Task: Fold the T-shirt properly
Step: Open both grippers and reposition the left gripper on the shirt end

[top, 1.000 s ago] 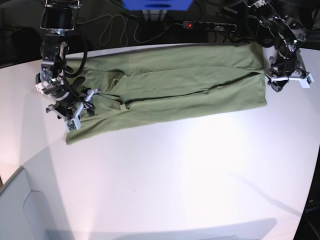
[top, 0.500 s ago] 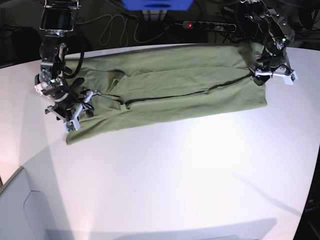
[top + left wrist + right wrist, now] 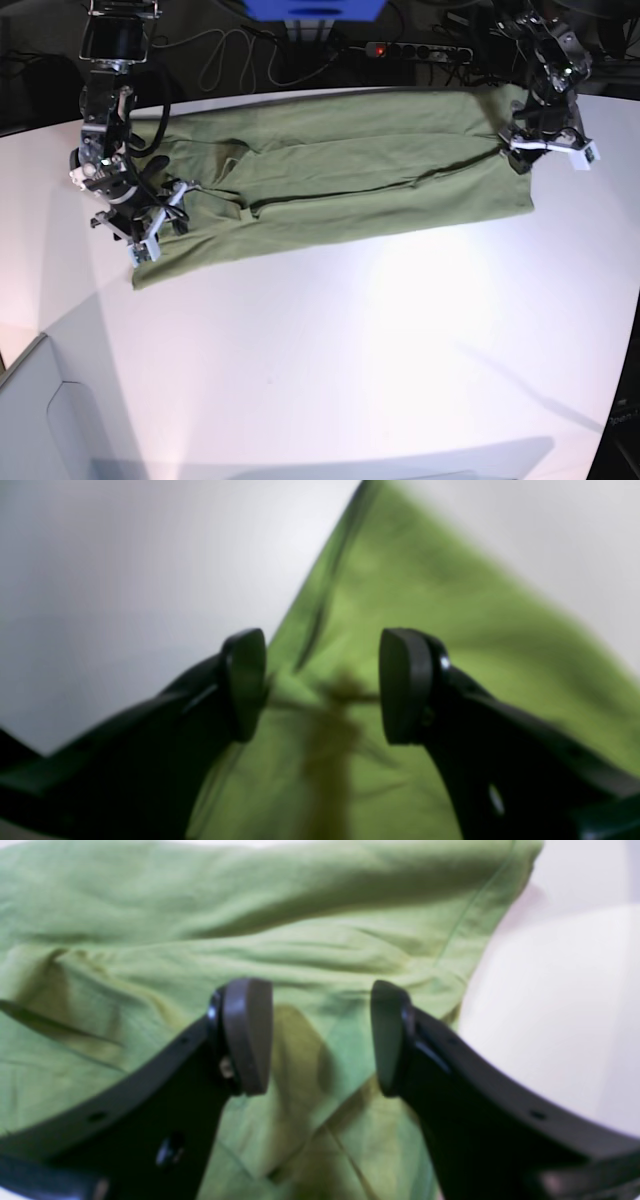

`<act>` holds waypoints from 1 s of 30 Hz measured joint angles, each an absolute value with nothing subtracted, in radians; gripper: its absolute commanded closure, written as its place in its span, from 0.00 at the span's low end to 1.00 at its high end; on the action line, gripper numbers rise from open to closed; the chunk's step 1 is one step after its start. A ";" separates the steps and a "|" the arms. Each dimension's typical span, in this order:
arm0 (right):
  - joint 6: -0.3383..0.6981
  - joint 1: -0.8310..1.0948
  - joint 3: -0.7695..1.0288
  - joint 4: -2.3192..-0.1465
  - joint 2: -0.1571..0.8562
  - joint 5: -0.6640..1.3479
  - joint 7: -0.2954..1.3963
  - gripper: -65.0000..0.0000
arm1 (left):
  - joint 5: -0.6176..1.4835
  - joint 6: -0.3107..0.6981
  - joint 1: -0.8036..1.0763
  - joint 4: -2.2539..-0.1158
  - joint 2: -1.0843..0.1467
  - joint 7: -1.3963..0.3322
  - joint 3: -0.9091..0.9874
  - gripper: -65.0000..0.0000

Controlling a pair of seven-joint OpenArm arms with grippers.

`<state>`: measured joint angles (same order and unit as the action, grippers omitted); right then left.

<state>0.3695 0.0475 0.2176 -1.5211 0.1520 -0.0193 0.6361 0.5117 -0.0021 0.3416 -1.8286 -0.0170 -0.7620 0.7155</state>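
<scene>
The sage-green T-shirt (image 3: 350, 170) lies flat in a long band across the far half of the white table (image 3: 350, 350). My left gripper (image 3: 550, 150) hovers at the middle of its right edge. In the left wrist view this gripper (image 3: 325, 685) is open, with the shirt's hemmed edge (image 3: 425, 605) running between the fingers (image 3: 245, 685). My right gripper (image 3: 163, 222) is over the shirt's left end. The right wrist view shows it (image 3: 320, 1037) open too, just above wrinkled cloth (image 3: 300, 915), with nothing pinched.
A power strip (image 3: 420, 50) with a red light, loose cables (image 3: 225, 55) and a blue box (image 3: 315, 10) sit behind the table's far edge. A grey panel (image 3: 40, 420) fills the near left corner.
My left gripper has come in from beyond the shirt's right edge to the middle of that edge. The right gripper and the shirt have barely moved.
</scene>
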 measured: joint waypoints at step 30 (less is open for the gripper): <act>0.369 0.048 0.218 -1.521 0.152 -0.019 0.636 0.54 | 0.554 0.000 0.405 -1.718 -0.077 -0.753 0.657 0.46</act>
